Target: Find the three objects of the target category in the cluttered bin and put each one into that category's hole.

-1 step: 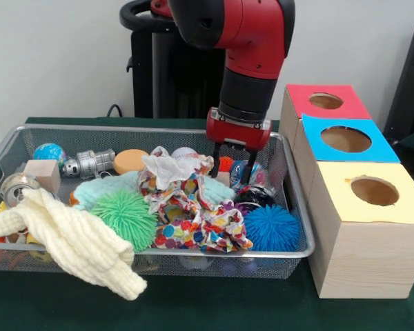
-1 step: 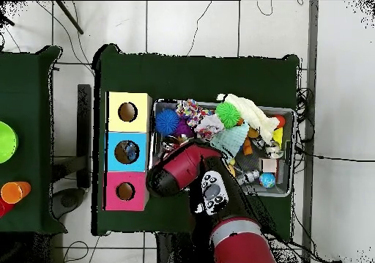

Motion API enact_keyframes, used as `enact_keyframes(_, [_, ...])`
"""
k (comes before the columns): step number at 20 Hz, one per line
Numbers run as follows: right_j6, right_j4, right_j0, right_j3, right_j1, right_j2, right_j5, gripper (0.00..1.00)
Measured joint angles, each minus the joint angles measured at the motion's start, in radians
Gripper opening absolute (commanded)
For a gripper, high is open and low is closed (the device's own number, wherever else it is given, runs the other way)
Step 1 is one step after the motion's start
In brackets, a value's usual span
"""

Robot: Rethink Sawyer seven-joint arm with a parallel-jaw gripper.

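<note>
My gripper (image 1: 231,167) hangs open over the right rear part of the wire bin (image 1: 298,254), with its two black fingers (image 1: 215,160) apart and nothing held. Just below them lie a small orange spiky thing (image 1: 225,163) and a crumpled plastic wrapper. A blue spiky ball (image 1: 272,227) (image 2: 167,121) sits in the bin's front right corner and a green spiky ball (image 1: 127,215) (image 2: 228,113) near the middle. To the right stand three boxes, each with a hole: red (image 1: 326,101), blue (image 1: 345,138) and yellow (image 1: 374,191). In the overhead view the arm hides the gripper.
A cream knitted cloth (image 1: 76,241) drapes over the bin's front left rim. The bin also holds a dotted colourful cloth (image 1: 186,217), a white crumpled cloth (image 1: 169,167), a teal cloth (image 1: 100,187), a silver robot toy (image 1: 90,164), an orange disc (image 1: 130,160), a wooden block (image 1: 43,174) and a globe ball (image 1: 50,152).
</note>
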Motion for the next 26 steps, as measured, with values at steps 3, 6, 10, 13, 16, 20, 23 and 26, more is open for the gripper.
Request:
enact_keyframes(3, [0.0, 0.0, -0.006, 0.004, 0.0, 0.002, 0.0, 1.0])
enact_keyframes(6, [0.0, 0.0, -0.014, 0.006, 0.0, 0.004, 0.0, 1.0])
enact_keyframes(10, [0.0, 0.0, -0.014, 0.007, 0.0, 0.005, 0.0, 1.0])
enact_keyframes(13, [0.0, 0.0, -0.014, 0.009, -0.001, 0.005, 0.0, 1.0])
enact_keyframes(16, [0.0, 0.0, -0.014, 0.013, -0.002, 0.005, 0.0, 1.0])
enact_keyframes(20, [0.0, 0.0, -0.012, 0.025, -0.007, 0.005, 0.0, 1.0])
enact_keyframes(23, [0.0, 0.0, -0.005, 0.037, -0.013, 0.005, 0.0, 1.0])
enact_keyframes(26, [0.0, 0.0, 0.01, 0.05, -0.021, 0.004, 0.0, 1.0])
